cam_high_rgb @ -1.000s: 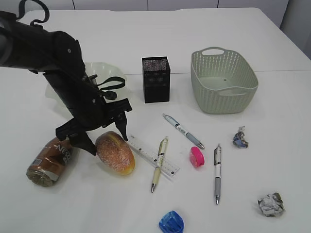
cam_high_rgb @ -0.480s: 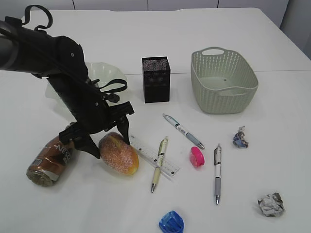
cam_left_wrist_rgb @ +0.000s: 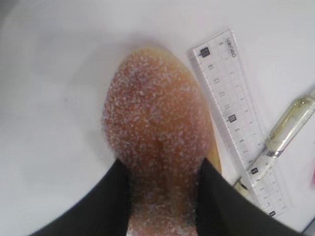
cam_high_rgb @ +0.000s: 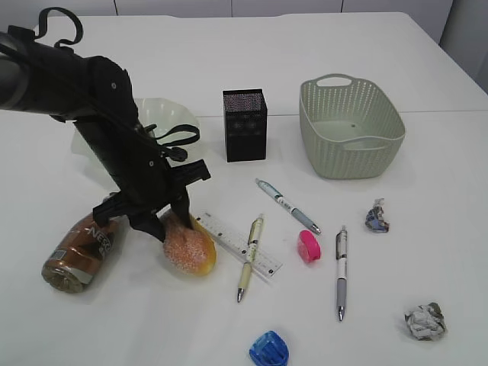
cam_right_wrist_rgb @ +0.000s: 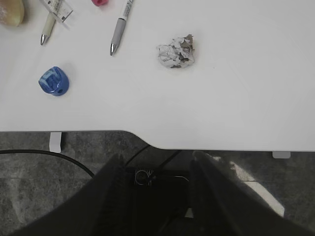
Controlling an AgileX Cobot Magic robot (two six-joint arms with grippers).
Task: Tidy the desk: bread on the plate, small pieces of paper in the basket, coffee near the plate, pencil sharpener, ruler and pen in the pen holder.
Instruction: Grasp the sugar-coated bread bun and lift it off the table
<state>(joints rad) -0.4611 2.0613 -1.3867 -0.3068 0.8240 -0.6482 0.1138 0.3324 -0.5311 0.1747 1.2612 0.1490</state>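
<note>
Fingers of the left gripper [cam_high_rgb: 169, 221] have closed in since the earlier frames: a second ago they straddled the bread [cam_high_rgb: 188, 244] with clear gaps, now they press both sides of its near end, clenched on it. The bread still lies on the desk [cam_high_rgb: 114, 320], shifted slightly toward the ruler [cam_high_rgb: 239, 244].

Exterior view, left to right: coffee [cam_high_rgb: 78, 255] on its side just left of the bread; plate [cam_high_rgb: 164, 114] behind the arm, partly hidden; pen holder [cam_high_rgb: 245, 125] upright mid-desk; ruler with a beige pen [cam_high_rgb: 249, 258] lying across it; blue-grey pen [cam_high_rgb: 287, 206]; pink sharpener [cam_high_rgb: 309, 245]; basket [cam_high_rgb: 351, 128] at the back right; grey pen [cam_high_rgb: 341, 272]; two paper balls [cam_high_rgb: 377, 216], [cam_high_rgb: 425, 321]; blue sharpener [cam_high_rgb: 269, 348] at the front edge.

Left wrist view shows the contact: black fingers [cam_left_wrist_rgb: 106, 201] against the sugared crust, the ruler just beside the bread, whether touching it I cannot tell.

Right wrist view shows the right gripper [cam_right_wrist_rgb: 152, 196] held off the front edge of the desk over the floor, jaws apart, holding nothing.

Open desk lies between bread and plate, and along the right front.
</note>
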